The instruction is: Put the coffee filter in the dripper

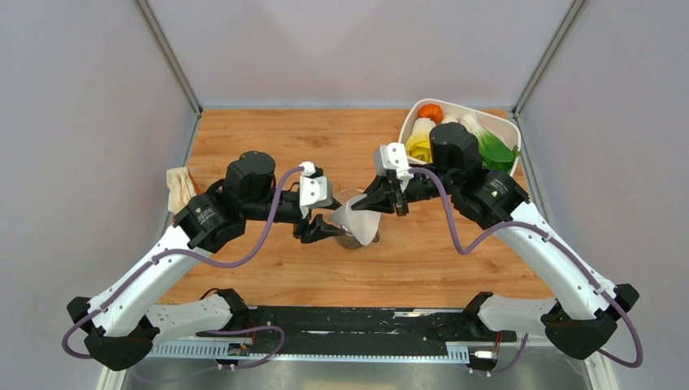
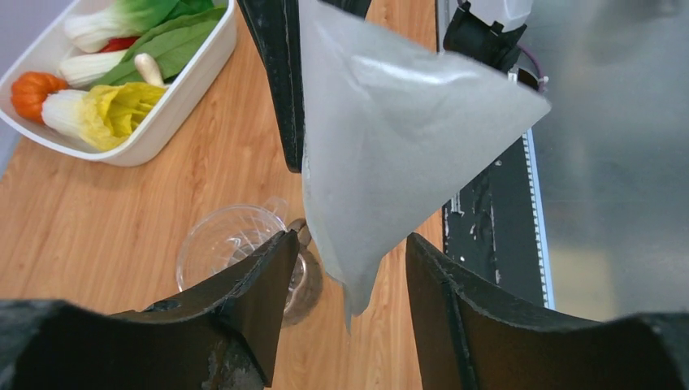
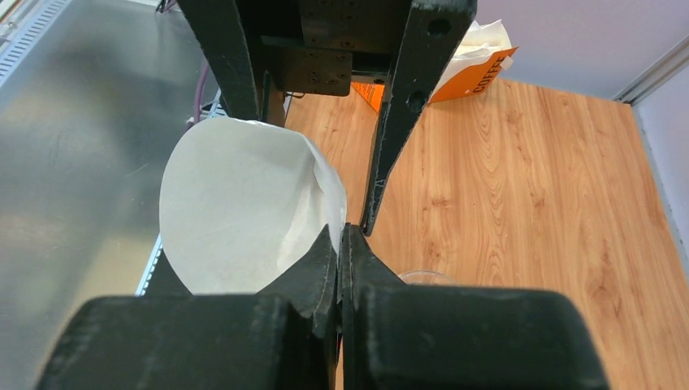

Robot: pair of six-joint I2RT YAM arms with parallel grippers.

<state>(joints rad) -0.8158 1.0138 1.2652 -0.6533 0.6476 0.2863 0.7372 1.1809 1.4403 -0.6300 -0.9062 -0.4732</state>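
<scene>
Right hand (image 3: pixel 340 244) pinches shut on the coffee filter (image 3: pixel 236 211) rim; left hand (image 2: pixel 349 237) spreads wide around its point, near the dripper (image 2: pixel 223 244), bare counter (image 2: pixel 97 236) beyond

above dripper (image 2: pixel 227 240): coffee filter (image 2: pixel 390 138), left claw (image 2: pixel 348 244), right claw (image 3: pixel 341 236) | free: tabletop (image 1: pixel 325 134) beyond them

We read one string only: dark letters "COFFE" on the orange packet (image 3: pixel 481 67) in the right wrist view, the rest not legible. Small marks on the left arm housing (image 1: pixel 203 215) and the right arm housing (image 1: pixel 494 193) are too small to read.
</scene>
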